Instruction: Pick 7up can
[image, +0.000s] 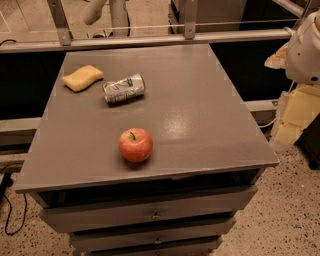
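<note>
Presently the dented 7up can (124, 89) lies sideways, seemingly laid out for picking, yellow sponge (82, 77) just left of it, red apple (135, 145) in front, my gripper on the white arm (306, 50) well right, though its opening I cannot tell.

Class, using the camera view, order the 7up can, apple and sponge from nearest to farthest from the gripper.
1. 7up can, back left, and apple, front centre: too close to call; the gripper sits at the right edge.
2. The sponge, far left: farthest.
</note>
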